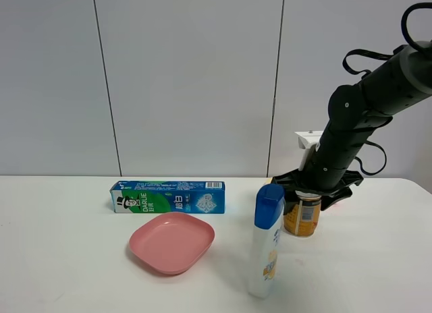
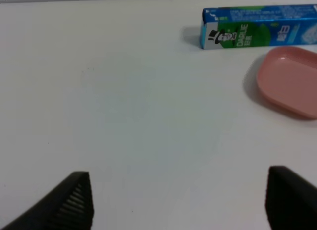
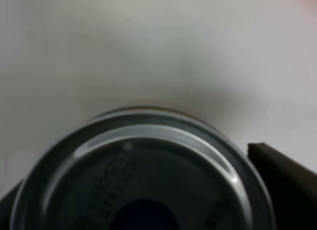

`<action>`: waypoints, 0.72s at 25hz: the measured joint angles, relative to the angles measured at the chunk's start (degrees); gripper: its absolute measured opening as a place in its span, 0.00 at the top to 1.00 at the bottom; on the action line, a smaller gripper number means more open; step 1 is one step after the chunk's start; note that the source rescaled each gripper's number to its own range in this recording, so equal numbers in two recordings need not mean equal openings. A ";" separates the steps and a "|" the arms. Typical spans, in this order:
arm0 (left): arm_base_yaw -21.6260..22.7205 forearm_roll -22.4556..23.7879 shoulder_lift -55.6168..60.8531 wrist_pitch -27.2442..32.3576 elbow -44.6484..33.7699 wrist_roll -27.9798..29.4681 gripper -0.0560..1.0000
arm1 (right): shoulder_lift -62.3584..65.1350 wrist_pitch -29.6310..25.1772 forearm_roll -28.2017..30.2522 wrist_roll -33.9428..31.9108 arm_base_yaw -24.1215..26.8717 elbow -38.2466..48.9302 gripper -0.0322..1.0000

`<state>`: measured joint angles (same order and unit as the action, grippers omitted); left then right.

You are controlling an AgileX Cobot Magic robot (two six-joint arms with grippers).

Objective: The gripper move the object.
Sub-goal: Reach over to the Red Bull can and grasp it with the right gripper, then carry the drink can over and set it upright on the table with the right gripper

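Note:
The yellow-orange tin can [image 1: 302, 218] stands upright on the white table [image 1: 61, 259], right of the middle. My right gripper [image 1: 312, 191], a black claw on a thick dark arm, is lowered over the can's top. In the right wrist view the can's silver lid [image 3: 143, 165] with its blue spot fills the space between the jaws. One black finger [image 3: 287, 180] stands right beside the rim. The jaws are closing on either side of the can. My left gripper [image 2: 178, 195] is open and empty above bare table.
A white bottle with a blue cap [image 1: 266, 242] stands in front of the can, to its left. A pink plate [image 1: 172, 242] lies near the middle. A blue and green toothpaste box [image 1: 169, 196] lies behind the plate.

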<state>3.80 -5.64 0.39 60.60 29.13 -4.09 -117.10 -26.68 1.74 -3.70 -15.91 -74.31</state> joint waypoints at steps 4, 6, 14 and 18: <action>0.00 0.00 0.00 0.00 0.00 0.00 0.00 | 0.00 0.06 0.40 0.00 0.00 0.00 0.97; 0.00 0.00 0.00 0.00 0.00 0.00 0.00 | 0.00 -0.07 0.46 0.00 0.00 -0.05 0.97; 0.00 0.00 0.00 0.00 0.00 0.00 0.00 | 3.10 -3.97 0.52 1.81 0.00 -0.08 0.97; 0.00 0.00 0.00 0.00 0.00 0.00 0.00 | 9.08 -7.53 0.52 3.03 -0.08 -2.13 0.97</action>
<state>3.80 -5.64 0.39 60.60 29.13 -4.09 -108.02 -34.21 2.26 -0.67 -16.00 -76.44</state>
